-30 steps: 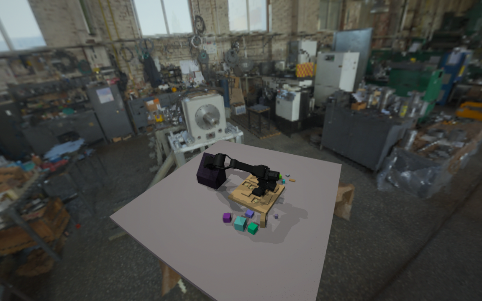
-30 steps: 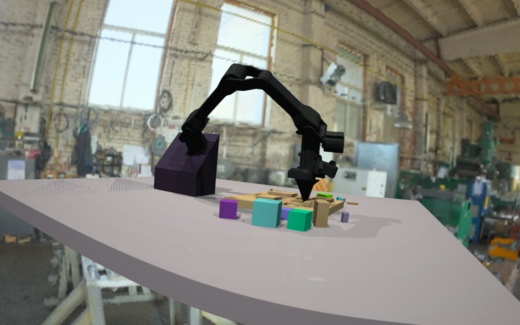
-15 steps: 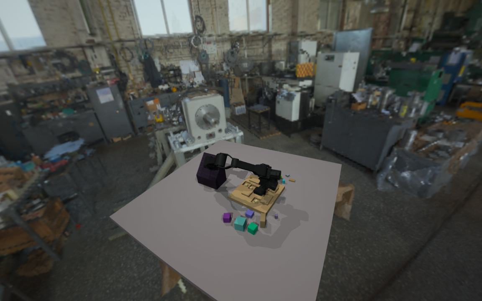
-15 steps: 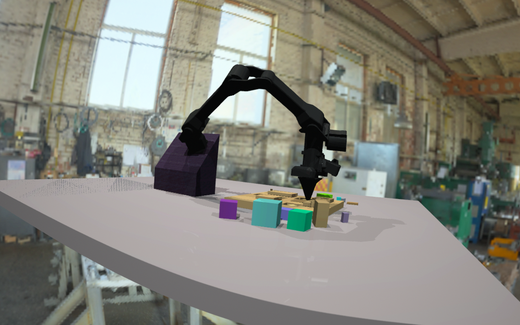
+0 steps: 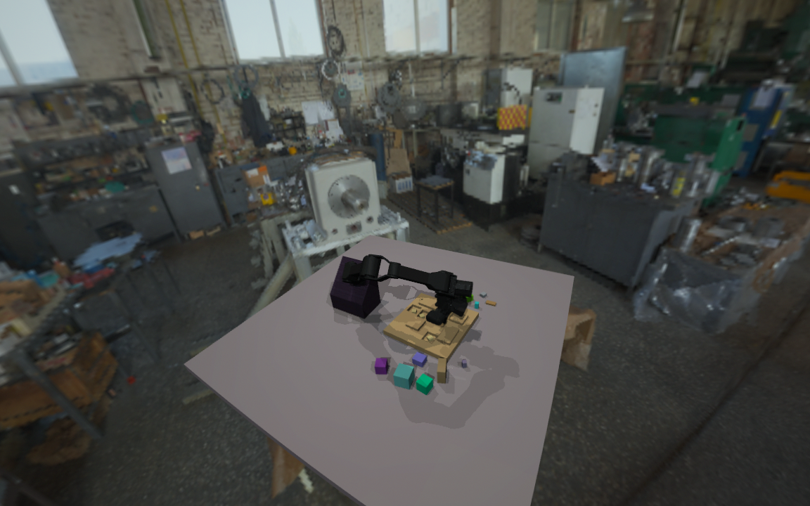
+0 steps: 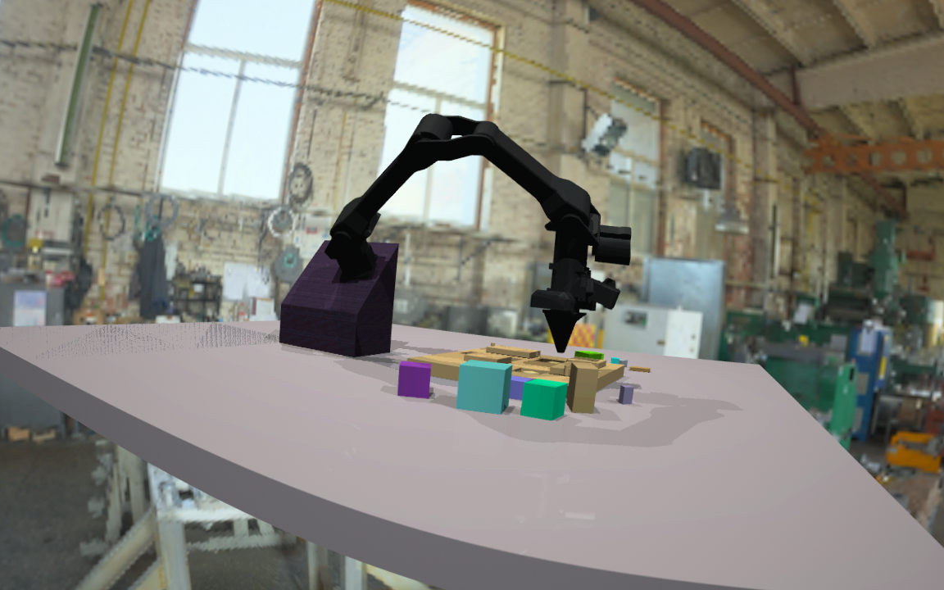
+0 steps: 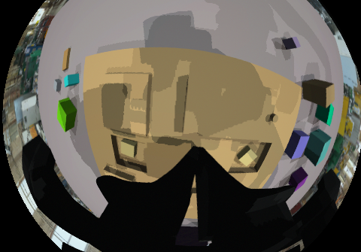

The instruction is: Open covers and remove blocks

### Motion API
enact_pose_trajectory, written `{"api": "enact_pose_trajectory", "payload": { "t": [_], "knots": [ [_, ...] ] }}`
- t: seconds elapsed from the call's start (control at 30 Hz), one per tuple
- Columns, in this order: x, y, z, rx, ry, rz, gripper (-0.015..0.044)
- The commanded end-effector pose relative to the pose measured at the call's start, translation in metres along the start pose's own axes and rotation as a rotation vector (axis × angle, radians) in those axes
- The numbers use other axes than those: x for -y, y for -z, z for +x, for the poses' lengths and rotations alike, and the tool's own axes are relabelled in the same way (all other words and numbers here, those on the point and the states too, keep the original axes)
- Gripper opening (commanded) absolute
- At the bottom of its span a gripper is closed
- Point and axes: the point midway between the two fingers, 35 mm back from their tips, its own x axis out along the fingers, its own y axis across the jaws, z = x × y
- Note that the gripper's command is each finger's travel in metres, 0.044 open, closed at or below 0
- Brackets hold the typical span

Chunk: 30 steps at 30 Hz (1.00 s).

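The tan puzzle board [image 5: 395, 332] [image 7: 94, 68] lies flat on the table. In the wrist view one pale block [image 7: 128, 148] sits in an uncovered well at the lower left and another pale block [image 7: 247, 156] in an uncovered well at the lower right. A broad swivelling cover [image 7: 233, 107] extends left from a round pin [image 7: 271, 117]. A raised flat cover lies at the board's upper left; I cannot tell how that cover stands. My gripper [image 6: 561, 350] [image 7: 196, 151] is shut and empty, pointing down just above the board, and its fingers hide the board's near part.
A purple cube [image 5: 381, 365] [image 6: 414, 378], teal cube [image 5: 403, 375] [image 6: 483, 386], green cube [image 5: 424, 384] [image 6: 542, 399], blue-violet block [image 5: 419, 359] and brown block [image 5: 441, 370] [image 6: 582, 386] stand beside the board. A lime block [image 7: 67, 114] and cyan block [image 7: 71, 80] lie on its other side.
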Motion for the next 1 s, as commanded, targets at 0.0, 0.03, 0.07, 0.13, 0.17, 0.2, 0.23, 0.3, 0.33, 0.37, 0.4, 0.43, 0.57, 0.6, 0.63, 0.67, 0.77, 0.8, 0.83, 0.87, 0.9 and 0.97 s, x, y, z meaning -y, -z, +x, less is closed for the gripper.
{"api": "enact_pose_trajectory", "payload": {
  "t": [0.0, 0.03, 0.07, 0.13, 0.17, 0.2, 0.23, 0.3, 0.33, 0.37, 0.4, 0.43, 0.57, 0.6, 0.63, 0.67, 0.77, 0.8, 0.83, 0.87, 0.9, 0.97],
  "knots": [
    [0.001, -0.003, -0.009, 0.009, -0.007, 0.011, 0.0000],
    [0.001, -0.003, -0.010, 0.009, -0.007, 0.011, 0.0000],
    [0.001, -0.003, -0.012, 0.009, -0.007, 0.011, 0.0000],
    [0.000, -0.003, -0.014, 0.009, -0.007, 0.011, 0.0000],
    [0.000, -0.003, -0.016, 0.009, -0.007, 0.011, 0.0000],
    [0.000, -0.003, -0.017, 0.009, -0.007, 0.011, 0.0000],
    [0.000, -0.003, -0.018, 0.009, -0.007, 0.011, 0.0000],
    [0.000, -0.003, -0.021, 0.008, -0.007, 0.011, 0.0000],
    [0.000, -0.003, -0.022, 0.008, -0.007, 0.011, 0.0000],
    [0.000, -0.003, -0.024, 0.008, -0.007, 0.011, 0.0000],
    [0.000, -0.002, -0.025, 0.008, -0.007, 0.011, 0.0000],
    [0.000, -0.002, -0.026, 0.008, -0.007, 0.011, 0.0000],
    [-0.004, 0.007, -0.021, 0.000, -0.002, 0.052, 0.0000],
    [-0.007, 0.012, -0.022, 0.001, -0.003, 0.088, 0.0000],
    [-0.009, 0.017, -0.023, 0.001, -0.004, 0.124, 0.0000],
    [-0.011, 0.022, -0.024, 0.001, -0.005, 0.160, 0.0000],
    [-0.018, 0.037, -0.027, 0.001, -0.008, 0.267, 0.0000],
    [-0.020, 0.042, -0.028, 0.001, -0.009, 0.303, 0.0000],
    [-0.021, 0.047, -0.028, 0.000, -0.010, 0.339, 0.0000],
    [-0.023, 0.053, -0.029, 0.000, -0.010, 0.375, 0.0000],
    [-0.025, 0.058, -0.030, 0.000, -0.011, 0.411, 0.0000],
    [-0.028, 0.069, -0.031, 0.000, -0.012, 0.483, 0.0000]
  ]
}}
